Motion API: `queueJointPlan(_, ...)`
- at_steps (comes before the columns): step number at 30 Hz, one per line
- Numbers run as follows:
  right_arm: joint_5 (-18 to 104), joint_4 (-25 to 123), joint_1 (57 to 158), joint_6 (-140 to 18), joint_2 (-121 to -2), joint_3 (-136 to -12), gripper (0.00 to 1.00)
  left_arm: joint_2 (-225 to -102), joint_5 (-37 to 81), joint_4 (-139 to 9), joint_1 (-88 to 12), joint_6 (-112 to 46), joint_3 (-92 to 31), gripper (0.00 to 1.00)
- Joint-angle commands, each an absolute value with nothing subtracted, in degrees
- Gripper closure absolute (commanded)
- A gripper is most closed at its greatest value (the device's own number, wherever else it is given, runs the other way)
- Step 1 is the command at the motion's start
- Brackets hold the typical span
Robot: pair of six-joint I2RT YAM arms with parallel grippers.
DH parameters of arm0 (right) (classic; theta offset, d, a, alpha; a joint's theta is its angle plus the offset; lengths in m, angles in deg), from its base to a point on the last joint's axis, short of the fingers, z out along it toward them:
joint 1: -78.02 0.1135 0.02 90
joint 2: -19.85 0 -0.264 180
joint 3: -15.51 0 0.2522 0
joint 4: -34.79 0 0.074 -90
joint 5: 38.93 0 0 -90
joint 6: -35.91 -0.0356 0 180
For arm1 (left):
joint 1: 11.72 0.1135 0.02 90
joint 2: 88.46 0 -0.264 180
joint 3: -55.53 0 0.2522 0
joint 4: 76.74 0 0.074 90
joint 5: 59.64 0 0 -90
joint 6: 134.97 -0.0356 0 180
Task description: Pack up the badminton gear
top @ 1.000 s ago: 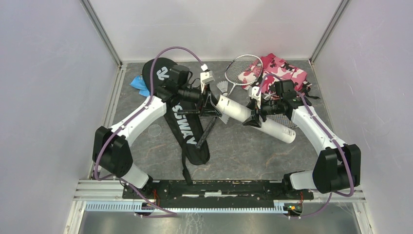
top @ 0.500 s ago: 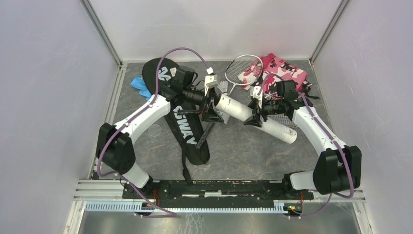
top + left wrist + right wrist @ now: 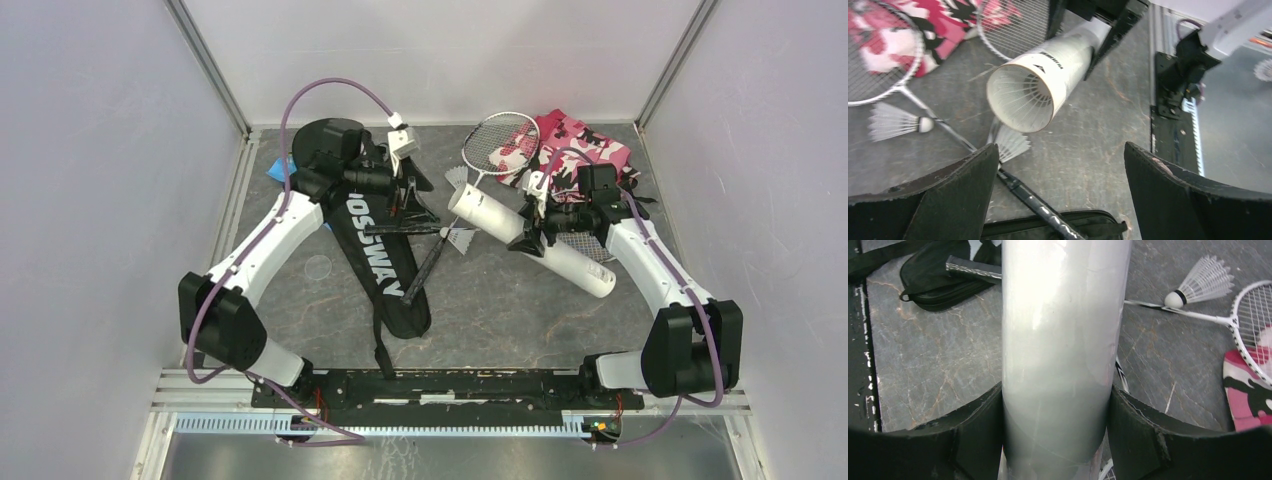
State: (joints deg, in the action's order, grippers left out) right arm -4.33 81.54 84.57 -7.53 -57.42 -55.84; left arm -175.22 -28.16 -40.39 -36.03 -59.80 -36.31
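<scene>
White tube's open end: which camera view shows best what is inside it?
The left wrist view: it looks straight into the white tube and shows shuttlecock feathers inside. The top external view shows most of its length, not the inside. The right wrist view shows only its middle, clamped in the jaws of the right gripper.

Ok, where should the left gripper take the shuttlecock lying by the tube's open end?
Probably from above, the open left gripper closing across the feather skirt: the shuttlecock lies flat on its side beside a racket shaft, its cork hidden in the wrist view.
</scene>
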Motion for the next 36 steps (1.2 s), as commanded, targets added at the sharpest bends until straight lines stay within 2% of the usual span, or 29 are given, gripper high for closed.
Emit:
queueJointPlan(1,-1.81,76.44,83.21,-11.88,-55.33,-55.4,0.61,-171.61,-19.56,-45.87,-34.76,-55.27,-35.38,0.0)
queueJointPlan(13,10.74,67.18,79.49,-24.08,-53.14,-54.07,0.61,-172.53,-3.51,-54.61,-37.38,-53.03,-25.56,0.0)
queueJointPlan(26,16.73,62.33,74.15,-30.48,-48.53,-52.05,0.61,-179.88,20.68,-61.1,-55.42,-58.81,-23.14,0.0)
queueJointPlan(36,15.63,61.14,71.27,-31.42,-46.67,-50.64,0.61,-192.01,45.11,-61.82,-66.85,-64.09,-30.1,0.0)
